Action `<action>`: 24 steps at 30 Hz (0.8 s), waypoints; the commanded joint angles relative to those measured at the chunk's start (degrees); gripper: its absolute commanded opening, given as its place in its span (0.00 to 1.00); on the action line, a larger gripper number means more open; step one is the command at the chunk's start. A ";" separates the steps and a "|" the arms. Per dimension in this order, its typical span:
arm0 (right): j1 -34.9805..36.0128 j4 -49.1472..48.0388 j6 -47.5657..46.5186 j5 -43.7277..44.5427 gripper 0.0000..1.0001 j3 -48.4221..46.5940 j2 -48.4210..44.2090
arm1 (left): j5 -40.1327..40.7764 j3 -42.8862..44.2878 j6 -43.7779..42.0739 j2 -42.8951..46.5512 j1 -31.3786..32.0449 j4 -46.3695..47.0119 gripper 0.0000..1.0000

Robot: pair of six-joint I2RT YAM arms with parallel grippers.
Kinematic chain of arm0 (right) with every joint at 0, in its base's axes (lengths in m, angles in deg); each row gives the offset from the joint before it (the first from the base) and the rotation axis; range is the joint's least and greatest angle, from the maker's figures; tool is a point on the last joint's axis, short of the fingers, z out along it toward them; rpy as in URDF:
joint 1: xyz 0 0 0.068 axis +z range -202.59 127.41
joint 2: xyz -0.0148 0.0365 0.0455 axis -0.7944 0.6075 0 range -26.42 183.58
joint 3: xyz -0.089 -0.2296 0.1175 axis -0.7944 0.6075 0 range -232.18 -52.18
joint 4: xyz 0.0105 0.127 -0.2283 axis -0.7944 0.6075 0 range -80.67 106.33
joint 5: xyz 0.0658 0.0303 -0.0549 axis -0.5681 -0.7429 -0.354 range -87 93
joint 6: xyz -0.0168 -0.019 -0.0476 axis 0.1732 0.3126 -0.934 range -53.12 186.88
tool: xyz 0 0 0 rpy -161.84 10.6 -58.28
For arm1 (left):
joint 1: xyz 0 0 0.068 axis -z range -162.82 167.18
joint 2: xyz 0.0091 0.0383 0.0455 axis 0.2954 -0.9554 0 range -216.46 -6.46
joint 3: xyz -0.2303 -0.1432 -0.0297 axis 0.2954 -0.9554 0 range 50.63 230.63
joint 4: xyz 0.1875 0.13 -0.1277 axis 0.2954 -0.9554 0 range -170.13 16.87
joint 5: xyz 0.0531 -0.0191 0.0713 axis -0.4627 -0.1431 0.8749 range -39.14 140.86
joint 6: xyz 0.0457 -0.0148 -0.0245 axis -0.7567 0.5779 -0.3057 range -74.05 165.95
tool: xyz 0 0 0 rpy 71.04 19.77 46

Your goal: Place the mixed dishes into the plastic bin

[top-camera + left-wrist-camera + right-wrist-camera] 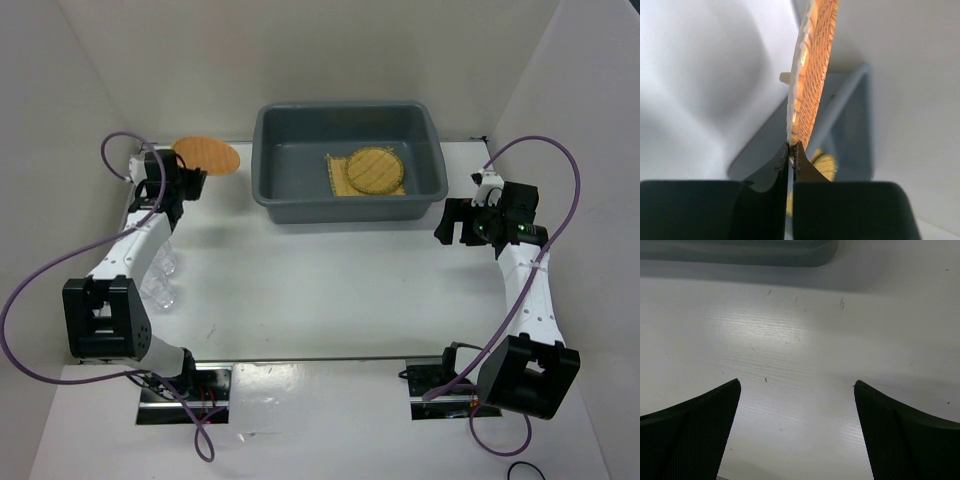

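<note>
From above, the plastic bin [345, 211] sits at the far middle of the table [320, 290], with the square yellow bamboo mat [335, 178] lying flat on its floor and the round yellow woven mat [376, 170] resting on top of it. Left of the bin, the left gripper [192, 174] holds the round orange-brown disc [207, 155] near the table's far left corner, apart from the bin's rim. The left wrist view adds what the overhead one cannot: the disc [812, 75] is seen edge-on, its lower rim pinched between the two fingers [771, 175], which are clamped on it. Behind it are the bin's wall [840, 107] and a patch of yellow mat [826, 165]. Two small clear glass cups [162, 290] stand on the table beside the left forearm, partly hidden by it. The right gripper [455, 222] hovers just right of the bin; its wrist view shows the fingers [700, 425] spread wide apart over bare table, with the bin's edge [740, 252] at the top.
</note>
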 commanded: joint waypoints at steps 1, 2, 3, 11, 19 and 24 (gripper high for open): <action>0.17 -1.35 -1.08 -0.51 0.98 0.26 -1.40 | -2.23 6.63 -2.95 2.88 -0.62 4.55 0.00; 0.17 -1.35 -1.08 -1.04 0.98 0.26 -1.40 | -2.76 7.78 -3.74 2.88 -0.62 4.56 0.00; 0.17 -1.35 -1.08 -1.04 0.98 0.26 -1.40 | -3.98 8.75 -3.74 2.88 -0.62 4.56 0.00; 0.17 -1.35 -1.08 -1.04 0.98 0.26 -1.93 | -15.58 13.76 -3.75 -1.50 -0.62 12.82 0.00; 0.17 -1.35 -1.08 -1.04 0.98 0.79 -2.45 | -28.07 22.19 -3.74 -13.18 5.43 20.02 0.00; 0.17 -1.35 -1.08 -1.04 0.98 0.79 -2.45 | -30.36 25.01 -1.47 -18.29 10.01 21.61 0.00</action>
